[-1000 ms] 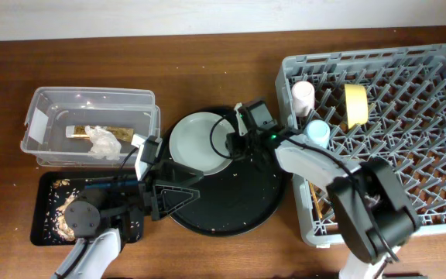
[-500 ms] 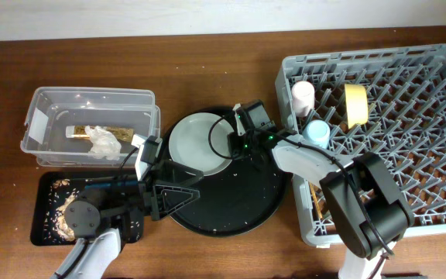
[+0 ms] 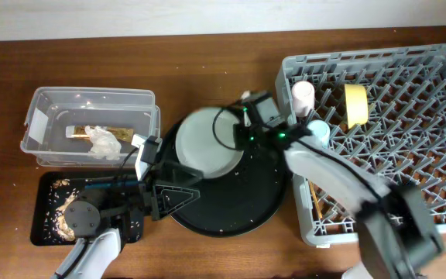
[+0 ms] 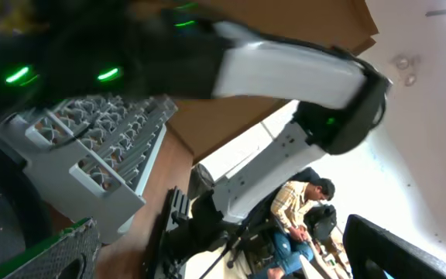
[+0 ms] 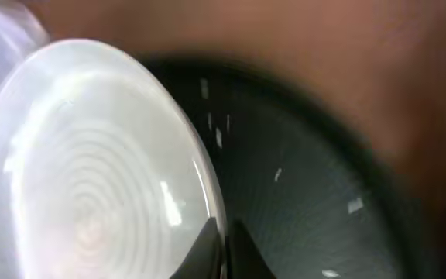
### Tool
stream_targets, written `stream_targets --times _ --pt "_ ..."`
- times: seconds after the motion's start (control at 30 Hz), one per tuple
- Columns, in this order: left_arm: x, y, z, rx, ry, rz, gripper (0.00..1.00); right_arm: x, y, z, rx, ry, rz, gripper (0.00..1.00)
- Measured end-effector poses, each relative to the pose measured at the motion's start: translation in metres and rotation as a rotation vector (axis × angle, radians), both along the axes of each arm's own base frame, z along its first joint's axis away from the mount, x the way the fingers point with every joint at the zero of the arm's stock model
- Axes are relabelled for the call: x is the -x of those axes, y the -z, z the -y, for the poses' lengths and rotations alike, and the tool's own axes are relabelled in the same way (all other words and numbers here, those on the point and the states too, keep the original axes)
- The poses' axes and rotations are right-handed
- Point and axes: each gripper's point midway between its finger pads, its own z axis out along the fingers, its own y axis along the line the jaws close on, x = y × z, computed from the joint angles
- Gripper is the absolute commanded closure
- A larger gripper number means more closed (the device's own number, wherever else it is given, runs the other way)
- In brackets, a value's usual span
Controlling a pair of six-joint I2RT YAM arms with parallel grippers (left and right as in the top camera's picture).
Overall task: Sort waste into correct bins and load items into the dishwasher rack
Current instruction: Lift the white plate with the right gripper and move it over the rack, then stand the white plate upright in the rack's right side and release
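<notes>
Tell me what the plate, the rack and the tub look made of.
The plate: glossy white, probably glazed ceramic or melamine; bright highlights and faint concentric rings in the right wrist view. The rack: matte grey moulded plastic, by its uniform peg lattice. The tub: clear plastic; contents show through its walls.

Smooth, glossy white plate (image 5: pixel 91 178) at the right pincer (image 5: pixel 224 244); beside it a matt black tray (image 5: pixel 308 201); wood-grain table (image 3: pixel 207 70).

Round white plate (image 3: pixel 206 143) (rim pinched in right claw (image 5: pixel 224 244)) at the round black tray's (image 3: pixel 238 203) upper left.
</notes>
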Motion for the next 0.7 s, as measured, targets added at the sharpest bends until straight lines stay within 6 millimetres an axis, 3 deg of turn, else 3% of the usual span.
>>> stream_targets --times 0.07,0.1,0.13,0.2,0.27,0.33,0.47,0.6,0.7 --pt "0.000 0.000 0.000 0.000 0.000 0.000 0.01 0.008 -0.093 0.047 0.158 0.062 0.215 0.96" --pt "0.000 0.000 0.000 -0.001 0.001 0.000 0.01 0.017 -0.115 0.074 0.252 0.105 0.257 0.96" --pt "0.000 0.000 0.000 0.000 -0.001 -0.001 0.01 0.031 -0.146 0.119 0.382 0.170 0.318 0.96" --pt "0.000 0.000 0.000 0.000 -0.001 -0.001 0.01 0.048 -0.197 0.190 0.514 0.317 0.420 0.96" --pt "0.000 0.000 0.000 0.000 -0.001 -0.001 0.01 0.066 -0.224 0.242 0.640 0.399 0.456 0.96" --pt "0.000 0.000 0.000 0.000 -0.001 -0.001 0.01 0.079 -0.226 0.304 0.876 0.413 0.361 0.96" --pt "0.000 0.000 0.000 0.000 -0.001 -0.001 0.01 0.077 -0.199 0.374 1.023 0.489 0.165 0.96" --pt "0.000 0.000 0.000 0.000 0.000 -0.001 0.01 0.043 -0.154 0.410 1.178 0.462 0.002 0.96" --pt "0.000 0.000 0.000 0.000 -0.001 -0.001 0.01 0.027 -0.143 0.422 1.283 0.427 -0.052 0.96"
